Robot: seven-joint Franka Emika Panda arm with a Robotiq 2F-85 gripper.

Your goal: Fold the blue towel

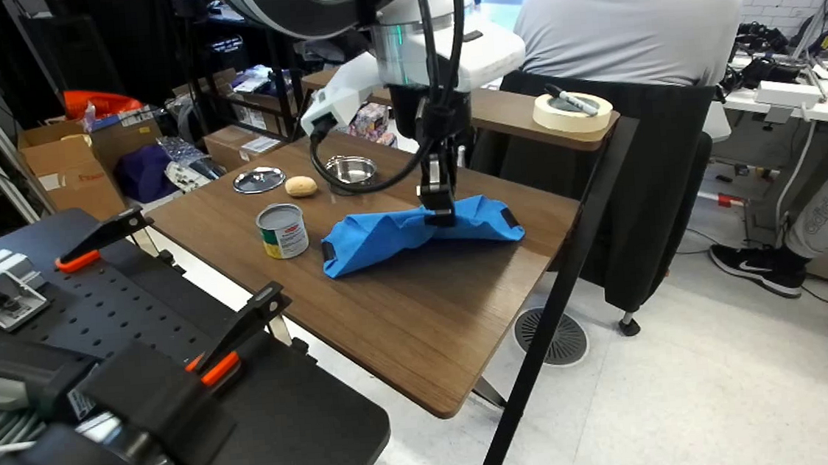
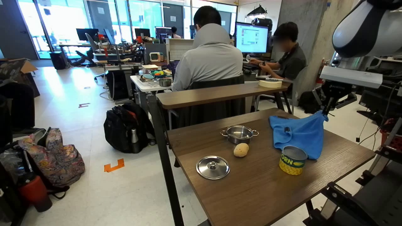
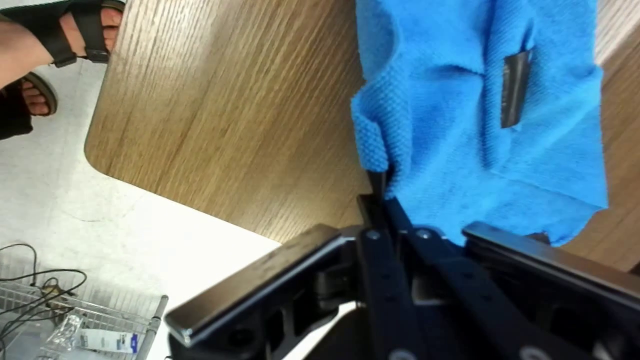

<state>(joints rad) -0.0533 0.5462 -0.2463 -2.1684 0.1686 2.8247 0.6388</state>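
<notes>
towel (image 3: pixel 445 135): looking fuzzy, kinda ribbed, all creased, running off the wrist view's top
gripper (image 3: pixel 381 204): pinching its edge

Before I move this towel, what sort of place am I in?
Probably a lab or shared workspace, judging by a lit computer screen, a seated person in grey, and clamps on a black bench.

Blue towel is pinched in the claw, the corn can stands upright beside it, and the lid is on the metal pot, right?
Not quite: the lid lies on the table, apart from the metal pot, which stands uncovered in both exterior views. The rest is right: the claw pinches the blue towel, and the corn can stands upright beside it.
</notes>
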